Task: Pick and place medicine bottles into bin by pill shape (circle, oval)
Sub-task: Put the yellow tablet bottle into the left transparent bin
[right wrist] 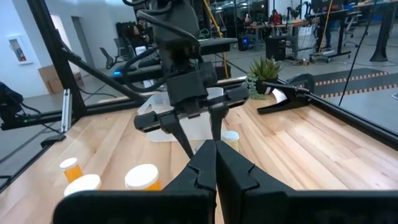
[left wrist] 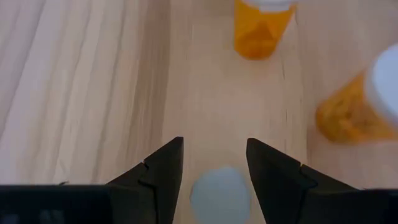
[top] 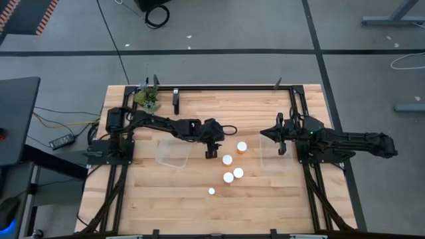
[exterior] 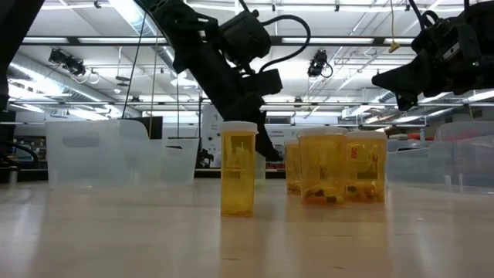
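While our left gripper [top: 211, 150] hovered w/ jaws apart over a bottle [top: 211, 154], we judged a slightly off-centre descent could clip the cap & tip it. That bottle stood between the fingers [left wrist: 163, 180], directly below, just beside the left bin [top: 174, 154]. Five more bottles stood near. Right gripper [top: 279, 136] waited shut over the right bin [top: 272, 162].

Overhead camera – straight down on the whole table [top: 166, 199]; low camera – level at tabletop height, facing the room beyond. Wrist cameras look past their own fingers, close; all four share the medicine bottles [top: 228, 160] mid-table.
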Controlling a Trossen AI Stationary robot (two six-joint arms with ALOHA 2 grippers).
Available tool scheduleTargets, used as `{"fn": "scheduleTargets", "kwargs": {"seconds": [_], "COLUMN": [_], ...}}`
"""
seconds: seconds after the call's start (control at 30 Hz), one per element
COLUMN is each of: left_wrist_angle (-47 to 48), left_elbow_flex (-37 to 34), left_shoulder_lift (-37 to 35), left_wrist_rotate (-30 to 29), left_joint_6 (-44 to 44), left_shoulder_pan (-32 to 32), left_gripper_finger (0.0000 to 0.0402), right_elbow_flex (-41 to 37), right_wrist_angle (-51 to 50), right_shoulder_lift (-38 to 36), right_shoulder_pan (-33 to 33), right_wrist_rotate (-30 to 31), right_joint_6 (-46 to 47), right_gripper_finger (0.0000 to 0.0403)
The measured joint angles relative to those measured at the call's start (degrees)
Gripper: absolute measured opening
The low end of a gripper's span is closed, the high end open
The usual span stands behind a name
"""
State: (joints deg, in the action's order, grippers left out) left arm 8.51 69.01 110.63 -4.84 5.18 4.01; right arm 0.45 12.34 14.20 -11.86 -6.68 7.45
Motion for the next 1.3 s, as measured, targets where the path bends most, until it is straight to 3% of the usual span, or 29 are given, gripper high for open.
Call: {"fn": "scheduleTargets", "kwargs": {"seconds": [0.77, 0.93, 1.3], "left_wrist_angle": [3.3, 4.21, 13.23], "left_elbow_flex": [0.05, 0.09, 0.02], "left_shoulder_lift": [0.0, -0.11, -7.26], "left_wrist_rotate": [-0.02, -0.04, -0.01], "left_joint_6": [-0.01, -0.17, -1.68], "left_shoulder_pan": [-0.13, -0.54, -2.86], "left_gripper_finger": [0.0123, 0.0124, 0.0119], "right_elbow_flex": [0.0, 0.0, 0.0], "right_wrist_angle": [0.01, 0.02, -0.5], "right_shoulder_lift": [0.0, 0.0, 0.02], "right_shoulder_pan": [0.0, 0.0, 0.0], "right_wrist_rotate": [0.0, 0.02, 0.0], "right_joint_6": [-0.01, 0.0, -0.01], "right_gripper_finger": [0.001, 0.001, 0.001]}}
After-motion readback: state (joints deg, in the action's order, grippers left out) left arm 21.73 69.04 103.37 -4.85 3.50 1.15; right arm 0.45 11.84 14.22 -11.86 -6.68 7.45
